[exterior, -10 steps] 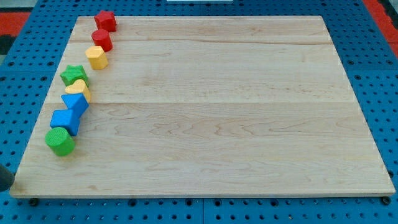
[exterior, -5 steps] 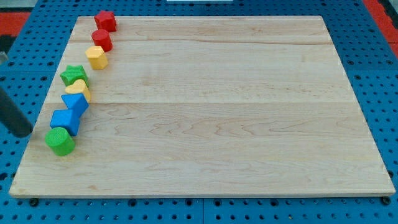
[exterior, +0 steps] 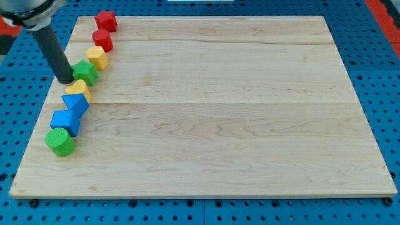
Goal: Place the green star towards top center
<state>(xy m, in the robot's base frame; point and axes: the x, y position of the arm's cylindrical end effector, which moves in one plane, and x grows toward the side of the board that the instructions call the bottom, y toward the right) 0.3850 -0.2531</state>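
The green star [exterior: 86,72] lies near the board's left edge, between a yellow block [exterior: 97,57] above it and another yellow block [exterior: 79,89] below it. My tip [exterior: 65,80] rests on the board right against the star's left side. The dark rod rises from there up and to the view's left.
A red star [exterior: 106,20] and a red cylinder [exterior: 102,40] sit at the top left. Two blue blocks [exterior: 75,104] [exterior: 65,121] and a green cylinder [exterior: 60,142] continue the column down the left edge of the wooden board [exterior: 219,125].
My tip has moved from off the board's lower left up to the green star's left side. The star has shifted right and slightly up, towards the upper yellow block.
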